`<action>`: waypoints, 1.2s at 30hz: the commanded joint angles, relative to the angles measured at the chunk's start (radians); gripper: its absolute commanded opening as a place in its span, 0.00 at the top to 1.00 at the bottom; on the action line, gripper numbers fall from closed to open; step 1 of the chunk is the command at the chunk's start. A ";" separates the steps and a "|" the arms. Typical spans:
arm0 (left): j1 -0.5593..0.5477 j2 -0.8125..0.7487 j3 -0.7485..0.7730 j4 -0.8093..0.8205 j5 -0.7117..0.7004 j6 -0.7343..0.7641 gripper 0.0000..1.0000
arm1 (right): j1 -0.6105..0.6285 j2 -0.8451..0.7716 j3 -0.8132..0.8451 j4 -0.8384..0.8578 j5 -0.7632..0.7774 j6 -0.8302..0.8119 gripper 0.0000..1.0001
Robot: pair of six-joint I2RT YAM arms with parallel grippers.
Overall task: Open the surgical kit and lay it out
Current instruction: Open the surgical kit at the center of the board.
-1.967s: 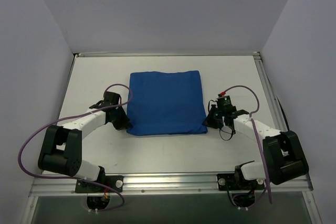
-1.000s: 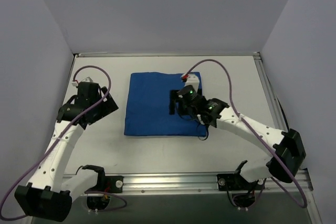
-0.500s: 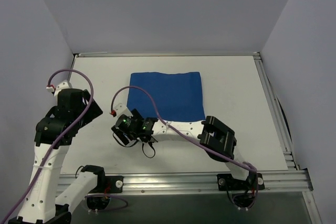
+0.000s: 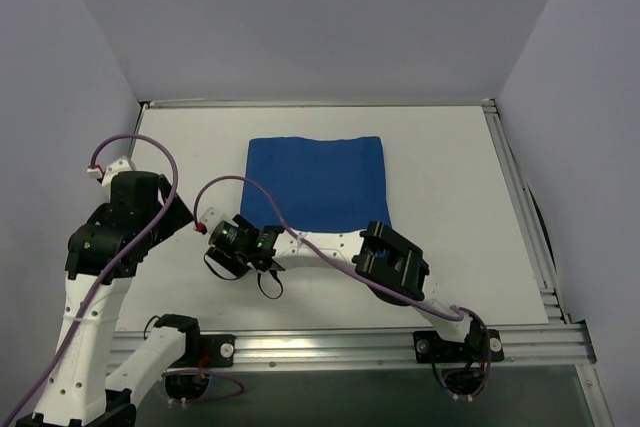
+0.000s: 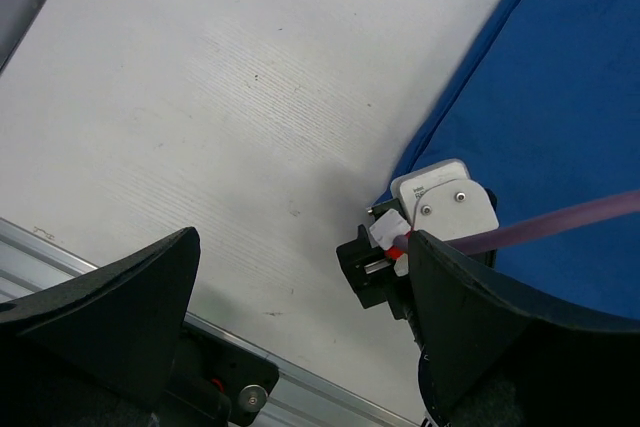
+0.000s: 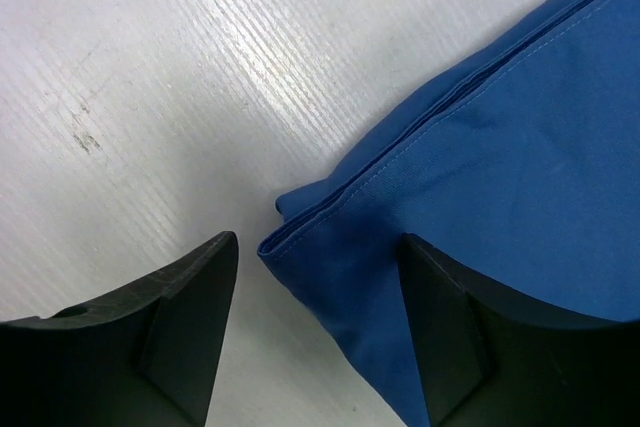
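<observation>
We see a white ribbed table [image 4: 450,177] boxed by plain grey walls [image 4: 300,17]. Folded blue wrap [image 4: 315,182] sits mid-table. Right gripper [image 6: 318,247] open, straddling its near-left corner, nothing clamped. Left gripper [image 5: 300,242] wide open, empty, hovering left.

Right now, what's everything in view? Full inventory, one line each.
cloth wrap: one, royal blue, folded shut, middle of the table
table: one, white, under everything
rail: one, silver, along the near edge
walls: three, pale grey, left, back and right
cables: two, purple, one looped on each arm
left fingers: two, black, spread open above bare table left of the wrap
right fingers: two, black, apart, straddling the wrap's near-left corner
</observation>
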 commanded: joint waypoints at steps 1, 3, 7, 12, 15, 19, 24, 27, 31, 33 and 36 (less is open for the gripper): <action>0.007 -0.006 0.020 -0.004 -0.025 0.004 0.06 | 0.013 0.013 0.043 -0.033 0.009 -0.043 0.40; 0.007 -0.003 0.017 0.004 -0.021 0.003 0.06 | 0.013 0.013 0.041 -0.033 0.014 -0.045 0.44; 0.007 0.001 0.001 0.019 -0.010 0.001 0.06 | 0.013 0.008 0.045 -0.043 0.040 -0.056 0.53; 0.008 0.017 -0.005 0.045 0.008 -0.002 0.06 | 0.013 -0.010 0.043 -0.042 0.046 -0.068 0.68; 0.007 0.026 -0.009 0.053 0.012 -0.002 0.06 | 0.013 -0.015 0.049 -0.043 0.039 -0.076 0.78; 0.007 0.032 -0.014 0.065 0.018 -0.002 0.06 | 0.013 -0.019 0.060 -0.056 0.040 -0.080 0.92; 0.008 0.041 -0.022 0.077 0.028 -0.003 0.06 | 0.008 -0.041 0.069 -0.063 0.010 -0.089 0.99; 0.008 0.047 -0.029 0.088 0.031 -0.003 0.06 | -0.001 -0.061 0.066 -0.062 -0.015 -0.080 1.00; 0.007 0.053 -0.051 0.100 0.038 -0.003 0.06 | -0.030 -0.088 0.048 -0.048 -0.066 -0.054 1.00; 0.007 0.055 -0.058 0.111 0.039 -0.003 0.06 | -0.041 -0.111 0.029 -0.034 -0.087 -0.034 1.00; 0.008 0.060 -0.074 0.122 0.045 -0.003 0.06 | -0.065 -0.153 -0.008 -0.001 -0.116 -0.004 1.00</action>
